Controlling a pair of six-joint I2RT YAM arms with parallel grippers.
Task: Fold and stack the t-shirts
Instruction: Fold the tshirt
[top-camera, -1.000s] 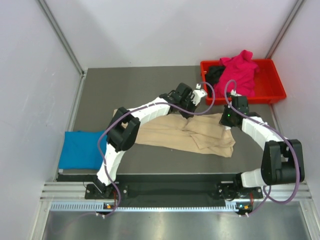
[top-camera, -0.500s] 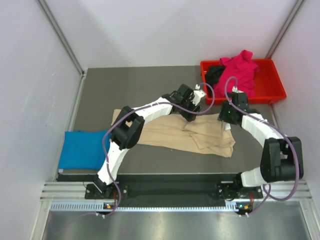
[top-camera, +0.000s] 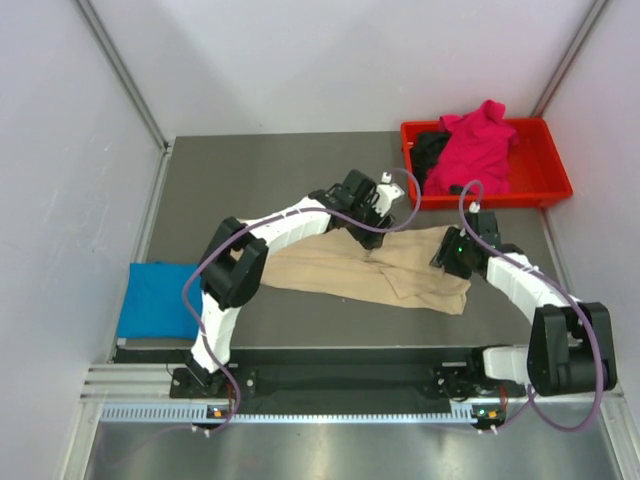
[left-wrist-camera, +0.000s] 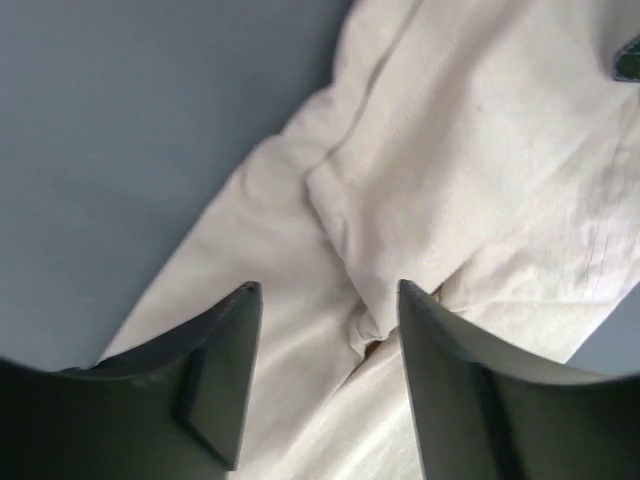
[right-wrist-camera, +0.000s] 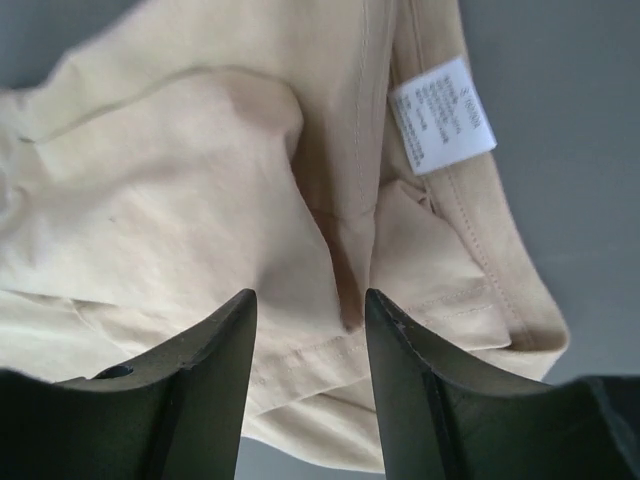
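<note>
The left gripper (left-wrist-camera: 325, 300) and right gripper (right-wrist-camera: 308, 305) are hovering, jaws apart and empty, over the beige shirt (top-camera: 330, 270).

Over in the far right corner sits a rectangular red plastic tray (top-camera: 540, 165), tucked close to the right-hand wall and resting flat on the dark grey matte tabletop (top-camera: 260, 170). Plain white panel walls (top-camera: 330, 60) close the tabletop in on the left, back and right. Along the near edge runs a silver ribbed metal rail (top-camera: 330, 385), with a brushed steel sheet (top-camera: 330, 450) below it.
</note>
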